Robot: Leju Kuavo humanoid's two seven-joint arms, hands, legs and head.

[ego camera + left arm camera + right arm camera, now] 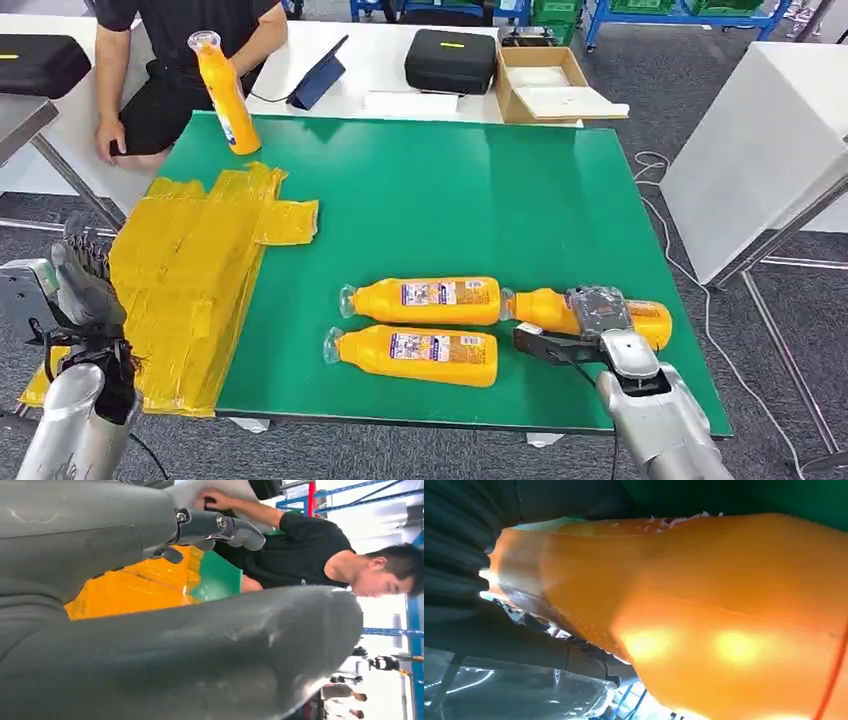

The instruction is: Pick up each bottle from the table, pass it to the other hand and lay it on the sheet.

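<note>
Three orange bottles lie near the front edge of the green table [450,190]. Two of them [425,300] [415,355] lie side by side, caps pointing left. My right hand [592,318] grips the third bottle [548,310] at the right, fingers over its top and thumb on its near side; it still lies on the table. This bottle [704,610] sits close against the palm in the right wrist view. My left hand [85,285] is raised beside the yellow sheet [190,270], open and holding nothing; its fingers [220,527] point forward and slightly up.
A person [190,60] at the back left sits behind a fourth orange bottle [225,95] upright on the table corner. Behind the table lie a tablet [318,75], a black case [450,60] and a cardboard box [545,85]. A white table [760,140] stands at the right.
</note>
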